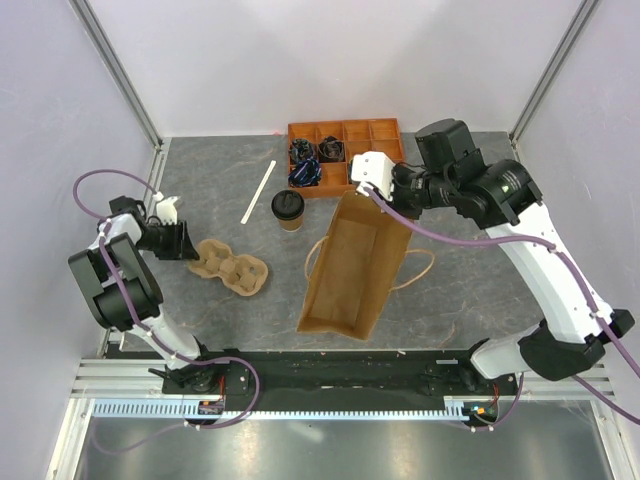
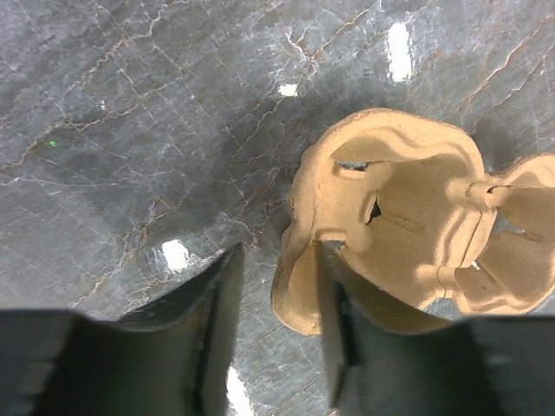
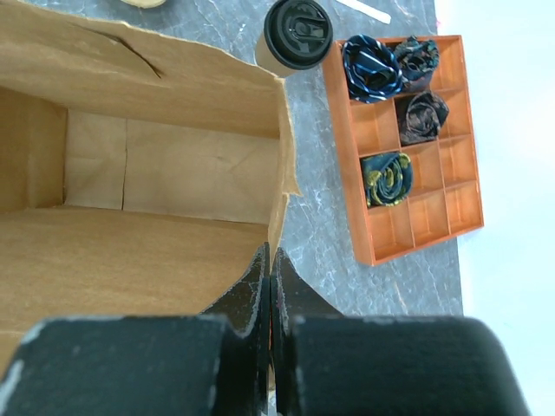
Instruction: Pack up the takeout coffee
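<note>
Coffee (image 1: pixel 288 206) upright, just left of bag (image 1: pixel 345 270) (rim seemingly pinched by right tool (image 3: pixel 270 264)).

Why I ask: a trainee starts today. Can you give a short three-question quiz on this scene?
1. True or false: the takeout coffee is already inside the paper bag.
2. The right gripper has its jaws: A) shut on the bag's rim; B) open above the cup; C) shut on a straw.
3. How many compartments of the orange tray hold something?
Key: 1 false; 2 A; 3 four.
</note>
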### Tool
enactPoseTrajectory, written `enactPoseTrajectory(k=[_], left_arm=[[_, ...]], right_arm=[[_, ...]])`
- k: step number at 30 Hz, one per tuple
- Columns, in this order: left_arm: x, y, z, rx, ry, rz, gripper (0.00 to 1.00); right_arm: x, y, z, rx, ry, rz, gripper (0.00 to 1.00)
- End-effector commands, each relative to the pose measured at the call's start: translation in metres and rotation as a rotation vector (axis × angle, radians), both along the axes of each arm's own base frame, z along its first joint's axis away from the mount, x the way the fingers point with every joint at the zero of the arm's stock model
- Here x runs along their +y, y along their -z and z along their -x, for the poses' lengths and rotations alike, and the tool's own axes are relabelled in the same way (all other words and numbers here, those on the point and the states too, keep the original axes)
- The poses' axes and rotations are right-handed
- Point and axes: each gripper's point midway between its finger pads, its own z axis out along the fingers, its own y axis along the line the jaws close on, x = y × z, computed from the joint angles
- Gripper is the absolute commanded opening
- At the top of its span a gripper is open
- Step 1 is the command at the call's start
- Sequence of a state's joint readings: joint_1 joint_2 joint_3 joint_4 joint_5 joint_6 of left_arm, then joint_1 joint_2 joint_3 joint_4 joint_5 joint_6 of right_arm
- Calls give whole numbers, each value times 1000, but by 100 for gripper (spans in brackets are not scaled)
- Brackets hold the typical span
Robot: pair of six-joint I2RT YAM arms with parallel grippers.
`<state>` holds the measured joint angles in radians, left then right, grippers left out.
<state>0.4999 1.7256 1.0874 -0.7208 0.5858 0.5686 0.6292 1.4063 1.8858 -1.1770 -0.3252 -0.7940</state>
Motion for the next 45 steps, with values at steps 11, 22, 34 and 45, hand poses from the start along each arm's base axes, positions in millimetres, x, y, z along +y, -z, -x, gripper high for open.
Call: enactPoseTrajectory(k=[11,22,34,45], left_arm=[[-5,-134,-30,-343,65,-93,2],[-63,-401,-10,-1020,354,-346,2],[-180,-574,69,-1555,678,-206,2],[-214,-564,147,-1666,913,-146,2]], right_arm=[[23,-14,-5,21,-72,-51,0],[18,7,-4,64,-50,-7,0],[26,29,-22,165,48,9,0],[34,28,-24,203,65,-21,0]])
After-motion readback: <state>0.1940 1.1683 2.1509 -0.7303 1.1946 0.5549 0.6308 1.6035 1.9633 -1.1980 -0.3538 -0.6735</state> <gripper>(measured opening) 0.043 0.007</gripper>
